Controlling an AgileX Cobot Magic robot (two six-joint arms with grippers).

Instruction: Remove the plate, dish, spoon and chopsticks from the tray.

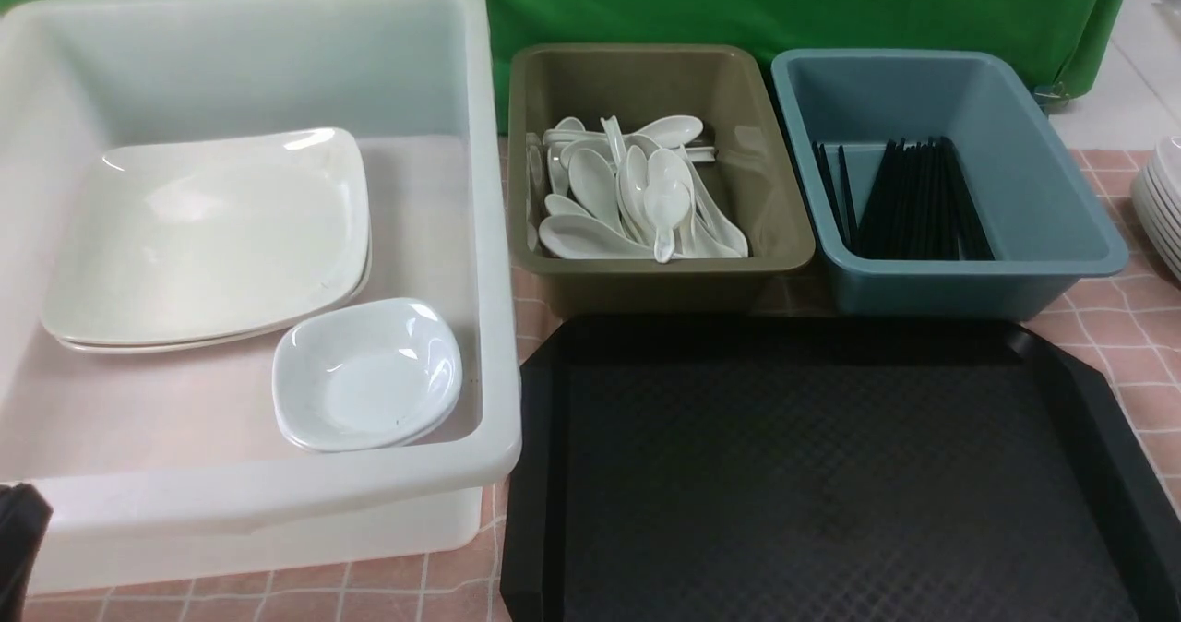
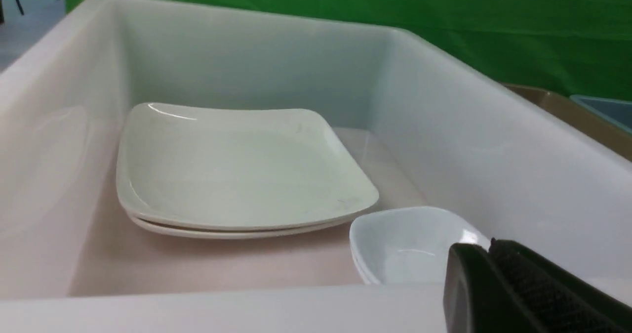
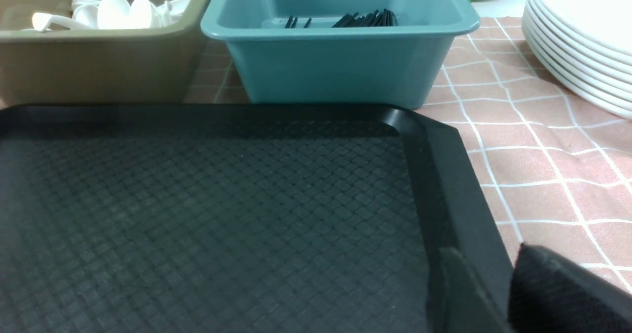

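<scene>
While the tray [image 1: 830, 474] lay bare on the pink checked surface [image 1: 1121, 327], the plate [image 1: 208, 234] sat on top of another plate inside the big white tub [image 1: 489, 234] to its left, the dish [image 1: 369, 373] stacked just beside them. Behind the tray stood a brown bin [image 1: 784, 234] heaped with spoons [image 1: 627, 188], handles pointing every way, and a blue bin [image 1: 1061, 188] of chopsticks [image 1: 913, 202], lying front to back. A stack of white plates [image 3: 577, 36] stood at far right. The left tool [image 2: 489, 254], pressed together, hung at the tub's near wall; the right tool [image 3: 493, 278] was partly spread.
</scene>
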